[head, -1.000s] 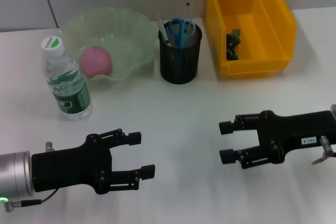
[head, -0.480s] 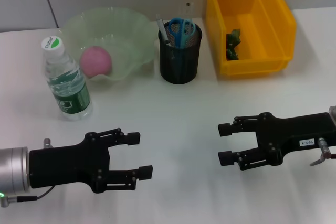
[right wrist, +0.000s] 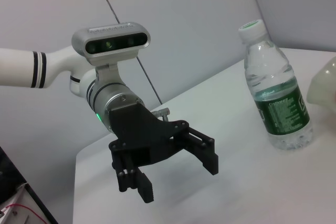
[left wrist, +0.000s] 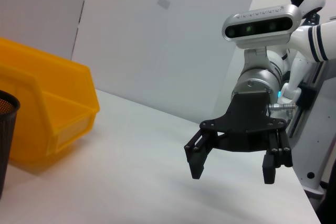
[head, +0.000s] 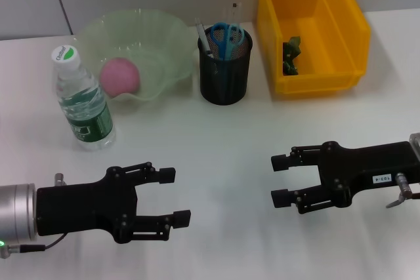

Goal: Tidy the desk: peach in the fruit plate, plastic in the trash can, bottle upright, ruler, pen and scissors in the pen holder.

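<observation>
A pink peach [head: 120, 76] lies in the pale green fruit plate [head: 147, 34] at the back left. The clear bottle [head: 81, 101] with a green label stands upright to the left of the plate, also seen as the bottle [right wrist: 275, 96] in the right wrist view. The black mesh pen holder [head: 225, 63] holds blue scissors [head: 226, 36], a pen [head: 203, 36] and a clear ruler [head: 234, 12]. Green plastic [head: 291, 55] lies in the yellow trash can [head: 341, 31]. My left gripper [head: 174, 195] and right gripper [head: 281, 179] hover open and empty near the front of the table.
The white table [head: 216, 136] runs to a grey wall at the back. The yellow trash can [left wrist: 44, 111] and the pen holder's edge [left wrist: 6, 140] show in the left wrist view, with my right gripper [left wrist: 233, 163] beyond them. My left gripper [right wrist: 176, 174] shows in the right wrist view.
Both arms have stayed in place. Nothing on the table has moved.
</observation>
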`<move>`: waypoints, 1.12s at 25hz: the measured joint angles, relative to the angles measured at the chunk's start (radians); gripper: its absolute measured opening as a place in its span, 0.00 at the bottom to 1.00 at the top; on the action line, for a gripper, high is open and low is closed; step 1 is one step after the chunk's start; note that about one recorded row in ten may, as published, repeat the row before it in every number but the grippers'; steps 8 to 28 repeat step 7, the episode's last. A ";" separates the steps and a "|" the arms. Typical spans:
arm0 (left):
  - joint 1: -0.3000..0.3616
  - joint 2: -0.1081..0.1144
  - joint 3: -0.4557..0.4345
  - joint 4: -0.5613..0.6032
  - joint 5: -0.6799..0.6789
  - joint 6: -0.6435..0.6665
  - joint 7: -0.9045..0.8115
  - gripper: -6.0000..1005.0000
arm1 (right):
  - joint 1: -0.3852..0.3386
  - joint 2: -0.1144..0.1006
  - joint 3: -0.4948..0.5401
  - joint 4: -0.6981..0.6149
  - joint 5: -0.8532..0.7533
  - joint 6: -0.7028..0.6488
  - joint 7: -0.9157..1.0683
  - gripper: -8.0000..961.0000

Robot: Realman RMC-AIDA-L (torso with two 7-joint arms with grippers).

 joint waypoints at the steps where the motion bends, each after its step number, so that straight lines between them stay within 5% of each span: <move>1: 0.000 0.000 0.000 0.000 0.000 0.000 0.000 0.86 | 0.000 0.000 0.000 0.000 0.000 0.000 0.000 0.85; 28: 0.000 0.000 0.001 0.001 0.003 0.000 -0.001 0.86 | 0.004 0.002 -0.003 0.003 0.000 0.000 0.000 0.85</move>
